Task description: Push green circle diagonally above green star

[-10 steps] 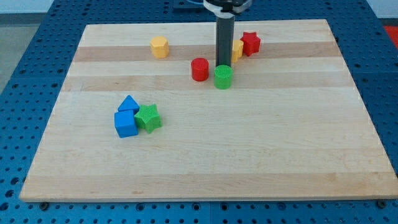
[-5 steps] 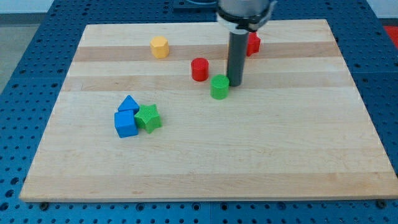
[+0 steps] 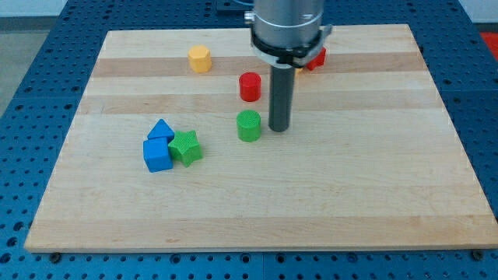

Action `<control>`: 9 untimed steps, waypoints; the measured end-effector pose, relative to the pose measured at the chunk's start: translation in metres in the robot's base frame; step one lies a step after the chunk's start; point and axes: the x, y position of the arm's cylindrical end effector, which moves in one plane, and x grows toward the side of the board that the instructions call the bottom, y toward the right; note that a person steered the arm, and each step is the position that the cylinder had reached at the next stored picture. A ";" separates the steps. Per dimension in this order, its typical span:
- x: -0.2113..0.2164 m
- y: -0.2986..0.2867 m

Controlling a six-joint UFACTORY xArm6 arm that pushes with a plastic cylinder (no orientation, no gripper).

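The robot's tip (image 3: pixel 278 128), a bare rod holding nothing, stands just right of the green circle (image 3: pixel 249 125); the green star (image 3: pixel 185 147) lies left and nearer; an off-centre push could spin the circle aside.

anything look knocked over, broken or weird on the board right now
Nothing stands out. The green circle sits upright just left of my tip, and the green star rests against the blue blocks. No block looks tipped or damaged.

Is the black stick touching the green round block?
Apart. The camera view shows a sliver of board between my tip and the green circle, which sits to the tip's left.
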 end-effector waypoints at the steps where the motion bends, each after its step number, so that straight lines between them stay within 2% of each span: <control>1: -0.001 -0.037; 3: 0.003 -0.096; 5: 0.004 -0.106; 6: -0.016 -0.107; 7: -0.016 -0.136; 9: 0.009 -0.161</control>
